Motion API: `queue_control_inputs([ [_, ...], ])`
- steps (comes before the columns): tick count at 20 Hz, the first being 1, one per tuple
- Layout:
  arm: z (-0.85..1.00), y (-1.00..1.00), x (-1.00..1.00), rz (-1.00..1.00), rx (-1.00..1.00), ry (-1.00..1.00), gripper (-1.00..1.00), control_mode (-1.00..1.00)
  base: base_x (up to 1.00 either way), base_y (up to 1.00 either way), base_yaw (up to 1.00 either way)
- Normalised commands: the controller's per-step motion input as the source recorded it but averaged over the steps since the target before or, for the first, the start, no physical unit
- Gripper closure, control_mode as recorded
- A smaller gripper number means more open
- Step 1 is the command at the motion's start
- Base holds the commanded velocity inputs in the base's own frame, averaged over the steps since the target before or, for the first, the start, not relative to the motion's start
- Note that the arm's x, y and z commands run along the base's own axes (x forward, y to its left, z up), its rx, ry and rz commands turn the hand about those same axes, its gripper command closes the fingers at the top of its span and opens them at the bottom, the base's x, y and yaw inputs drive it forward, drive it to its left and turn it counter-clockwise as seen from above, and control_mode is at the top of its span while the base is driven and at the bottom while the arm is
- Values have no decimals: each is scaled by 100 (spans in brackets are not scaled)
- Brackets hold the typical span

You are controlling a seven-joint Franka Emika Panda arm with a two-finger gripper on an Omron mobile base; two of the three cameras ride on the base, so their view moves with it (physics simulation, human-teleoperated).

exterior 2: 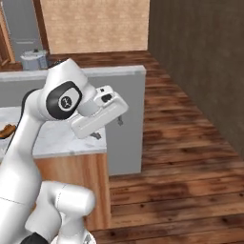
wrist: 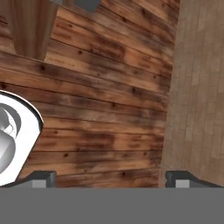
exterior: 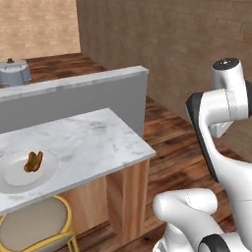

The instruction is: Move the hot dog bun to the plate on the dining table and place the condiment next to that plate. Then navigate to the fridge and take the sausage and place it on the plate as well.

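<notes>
Orange-brown bun [exterior: 33, 161] lay on the plate [exterior: 15, 183] on the marble surface [exterior: 93, 142]; gripper [wrist: 111, 179] open, empty, over wood floor [wrist: 109, 113]. Condiment step seemingly next: locate the bottle.

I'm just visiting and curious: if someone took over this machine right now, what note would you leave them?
Gripper: open, holding nothing, aimed at the wooden floor.
Hot dog bun: already lying on the plate, which sits on the dining table.
Done: the bun step.
Left: put the condiment beside the plate, then drive to the fridge, take the sausage and set it on the plate.
</notes>
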Motion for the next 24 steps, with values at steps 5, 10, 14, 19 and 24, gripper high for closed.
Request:
queue_control_inputs([
  [5, 0, 0, 0, 0, 0, 0, -100, 100, 86, -100, 3],
  [10, 0, 0, 0, 0, 0, 0, -100, 100, 100, -100, 23],
  [14, 0, 0, 0, 0, 0, 0, -100, 100, 100, -99, 35],
  [19, 0, 0, 0, 0, 0, 0, -100, 100, 100, -91, 39],
  [24, 0, 0, 0, 0, 0, 0, -100, 100, 100, -89, 39],
])
